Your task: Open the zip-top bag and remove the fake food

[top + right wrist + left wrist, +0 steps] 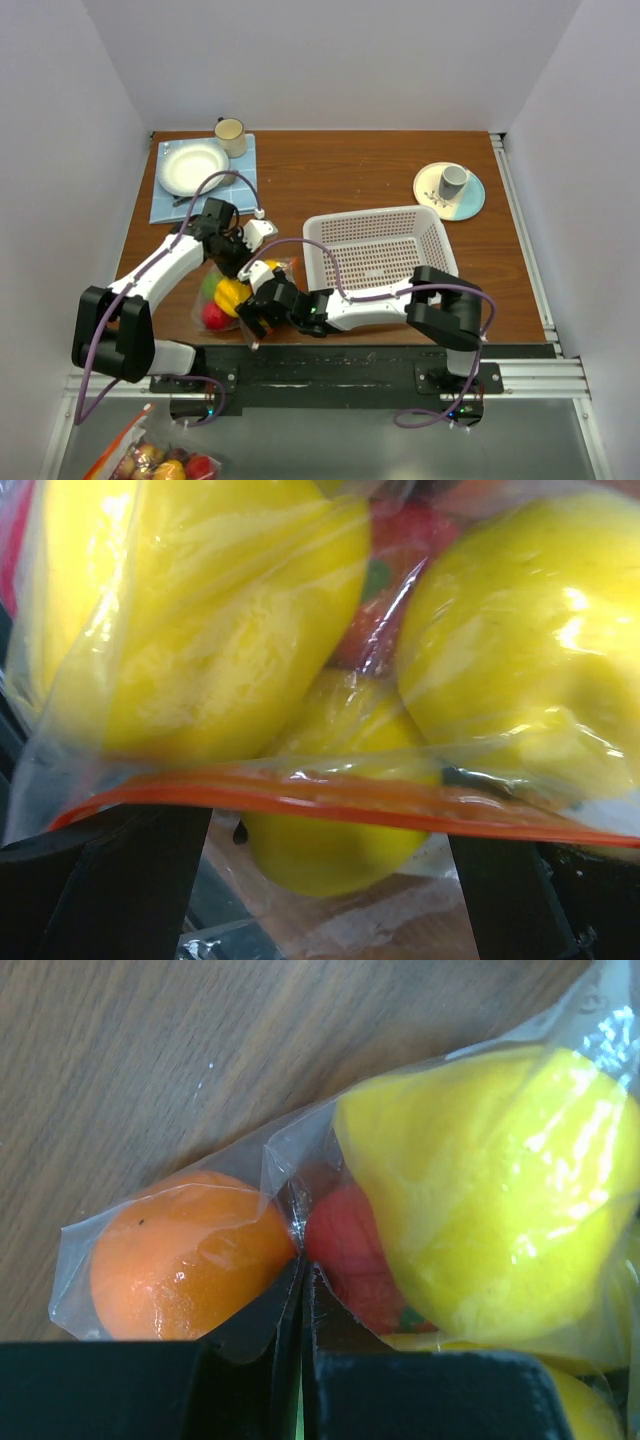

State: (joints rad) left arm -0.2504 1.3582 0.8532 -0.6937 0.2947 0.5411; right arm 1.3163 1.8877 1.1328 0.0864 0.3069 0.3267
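The zip-top bag [232,300] lies at the table's near edge, left of the basket, with the fake food inside: green, yellow and red pieces. My left gripper [243,262] is at the bag's far side. In the left wrist view it [300,1285] is shut on a fold of the clear bag plastic [290,1160], between an orange fruit [185,1250] and a red piece [345,1240], beside a big yellow fruit [490,1180]. My right gripper [252,322] is at the bag's near side. It [325,880] is open, with the orange-red zip strip [330,802] stretched across between its fingers [130,890] and yellow fruits [200,630] behind.
A white perforated basket [430,225] stands right of the bag, behind my right arm. A plate [190,165] on a blue cloth and a mug [231,135] are at the back left. A plate with a grey cup [450,190] is at the back right. Another filled bag [150,462] lies below the table.
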